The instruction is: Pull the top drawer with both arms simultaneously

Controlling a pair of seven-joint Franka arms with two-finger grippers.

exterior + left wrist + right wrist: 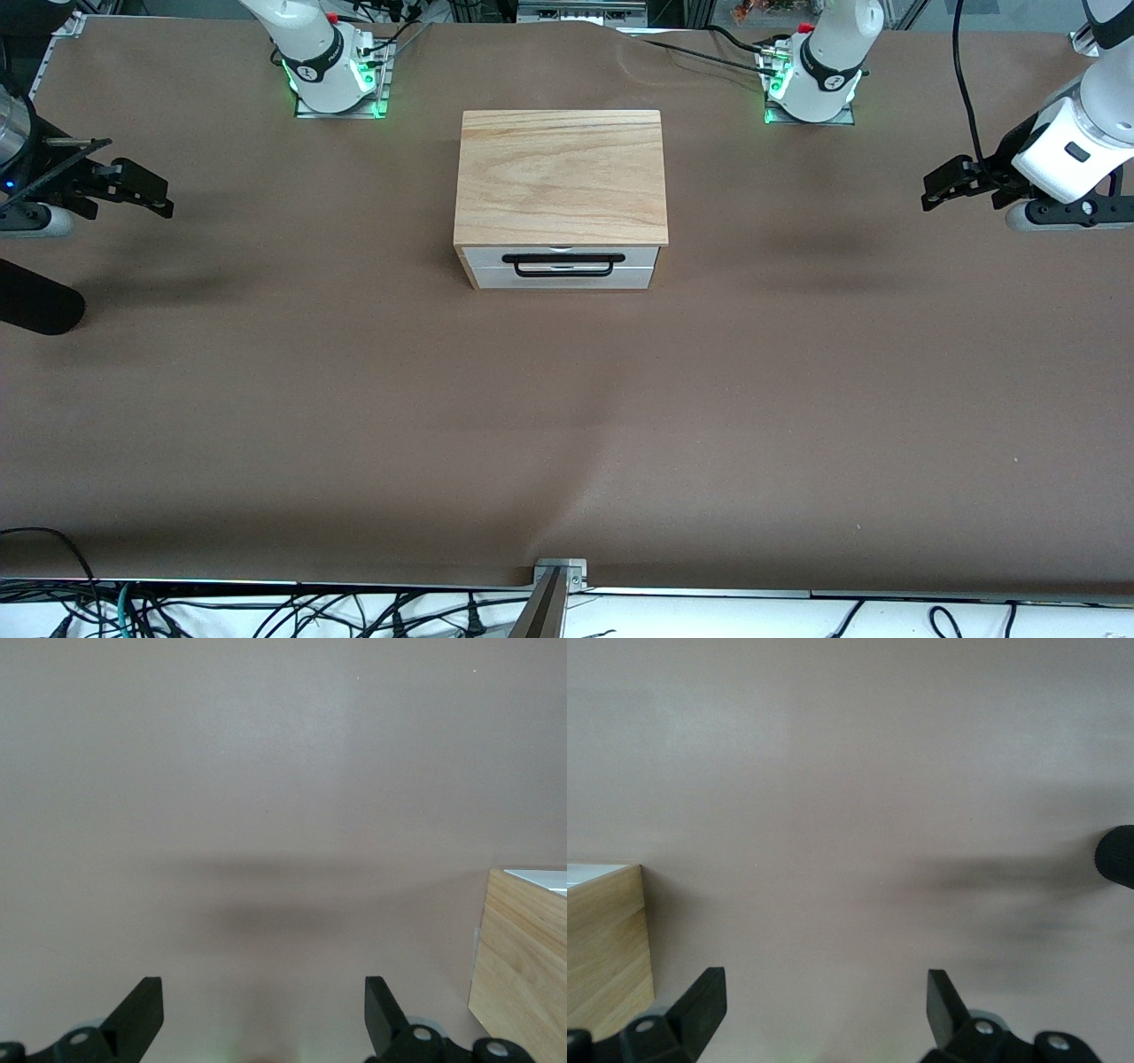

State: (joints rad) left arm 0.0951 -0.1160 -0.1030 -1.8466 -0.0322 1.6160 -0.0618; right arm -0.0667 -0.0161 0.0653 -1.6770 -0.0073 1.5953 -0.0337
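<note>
Your top drawer (pixel 562 265) sits shut in cabinet (pixel 561 177), table (pixel 567 425) middle. Your left gripper (pixel 941 184) hangs over table toward left arm's end from cabinet, fingers (pixel 142 1010) spread wide, empty. Right gripper (pixel 146 190) toward right arm's end, fingers (pixel 704 1003) wide, empty.

Soft, even light from overhead fills my view, and the brown table (pixel 567 399) shows no glare. Faint blurred shadows lie under my arms, and green lamps glow at my bases. My wrist views look paler, slightly hazy.
</note>
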